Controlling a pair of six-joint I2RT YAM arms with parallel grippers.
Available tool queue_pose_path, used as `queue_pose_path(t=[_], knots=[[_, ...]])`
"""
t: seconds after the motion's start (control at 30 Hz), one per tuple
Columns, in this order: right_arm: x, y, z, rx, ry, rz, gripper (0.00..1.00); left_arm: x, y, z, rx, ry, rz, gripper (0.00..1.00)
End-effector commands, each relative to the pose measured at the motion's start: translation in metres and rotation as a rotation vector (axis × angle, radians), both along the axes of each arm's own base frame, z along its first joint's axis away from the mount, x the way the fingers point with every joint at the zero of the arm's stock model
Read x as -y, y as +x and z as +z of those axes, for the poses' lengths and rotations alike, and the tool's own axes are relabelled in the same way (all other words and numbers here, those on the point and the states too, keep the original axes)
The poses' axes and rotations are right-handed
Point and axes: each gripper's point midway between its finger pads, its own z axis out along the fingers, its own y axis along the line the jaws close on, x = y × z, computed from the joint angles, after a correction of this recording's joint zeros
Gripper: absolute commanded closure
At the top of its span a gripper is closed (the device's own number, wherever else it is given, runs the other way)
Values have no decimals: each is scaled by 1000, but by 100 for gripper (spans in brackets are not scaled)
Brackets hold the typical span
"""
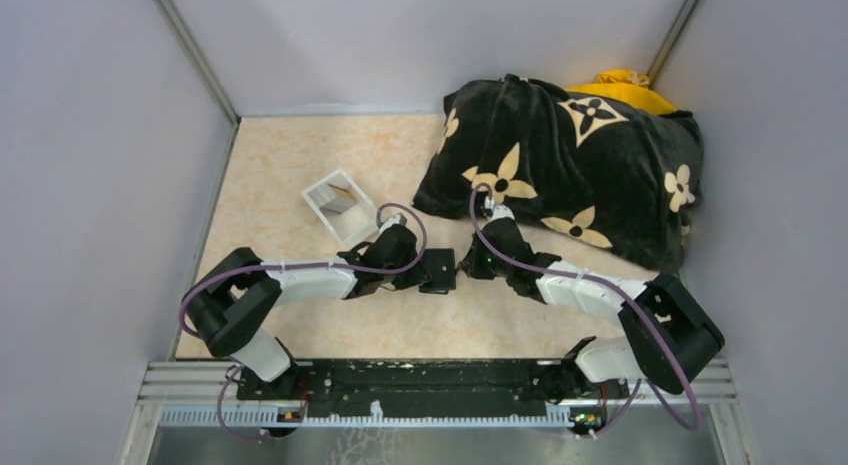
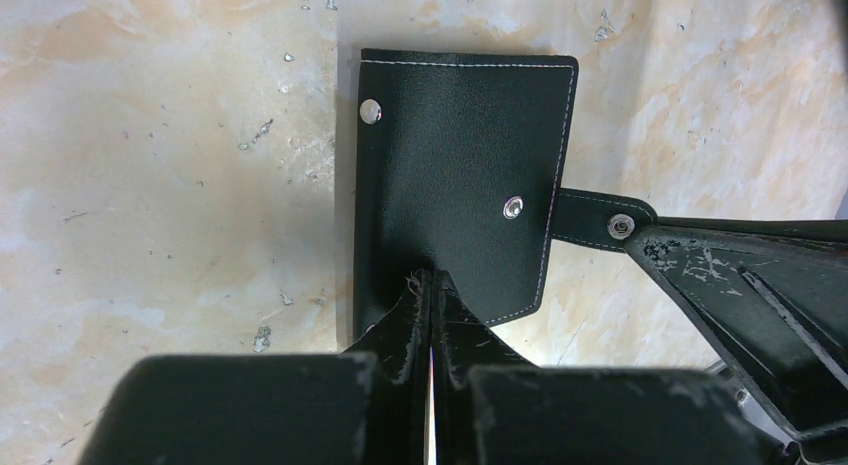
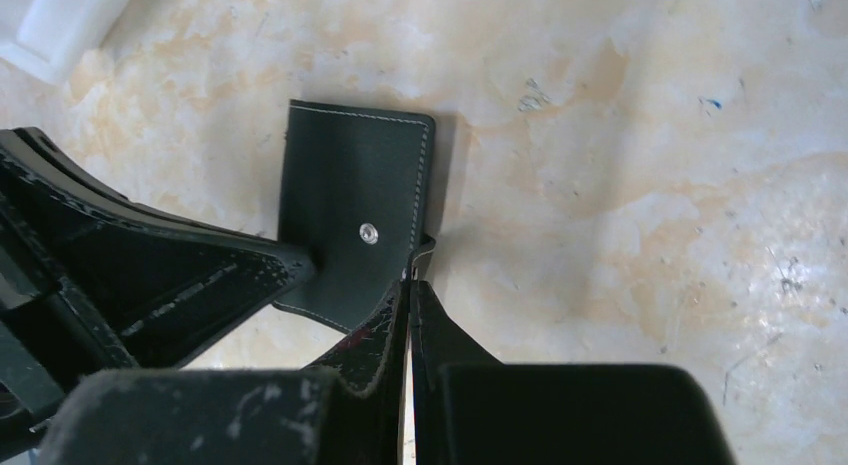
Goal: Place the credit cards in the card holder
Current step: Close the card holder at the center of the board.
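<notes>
— Where's the card holder (image 1: 437,270)?
— Between our arms, at the worktop (image 1: 300,185); we can't tell whether it rests flat.
— The claws?
— Our left claw (image 2: 432,277) is pinched on its near edge. Our right claw (image 3: 408,280) is pinched together on its snap tab (image 2: 600,220).

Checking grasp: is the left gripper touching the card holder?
Touching: left wrist view shows the left gripper shut on the card holder, at its edge.
</notes>
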Motion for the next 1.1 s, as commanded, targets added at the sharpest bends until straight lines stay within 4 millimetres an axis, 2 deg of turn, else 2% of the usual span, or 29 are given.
queue_pose_path(t=[0.0,0.37,1.07], knots=[[-17,14,21,56,-10,63,100,-67,-71,-76,-259,308,-64,100],[-46,12,11,34,-105,146,100,-65,-68,-71,-242,297,-73,100],[-54,15,-4,8,-190,168,100,-66,-69,-72,-234,290,-79,100]])
